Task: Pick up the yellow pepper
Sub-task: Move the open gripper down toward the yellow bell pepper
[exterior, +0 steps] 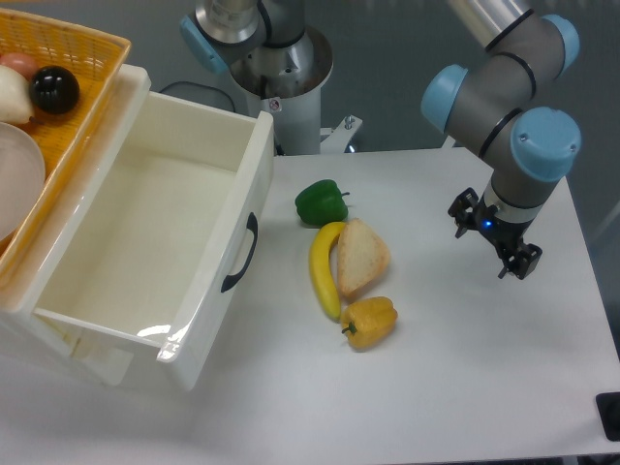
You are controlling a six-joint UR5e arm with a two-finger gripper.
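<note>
The yellow pepper (370,323) is small, lumpy and glossy yellow-orange. It lies on the white table (465,387) in front of the middle, just below a piece of bread and at the lower tip of a banana. My gripper (494,235) hangs over the table's right side, well to the right of the pepper and a little behind it. Its black fingers (524,262) stand spread apart with nothing between them.
A yellow banana (325,268), a bread slice (361,256) and a green pepper (321,202) lie close behind the yellow pepper. A white open drawer (218,291) fills the left. An orange basket (87,58) with several items stands at the top left.
</note>
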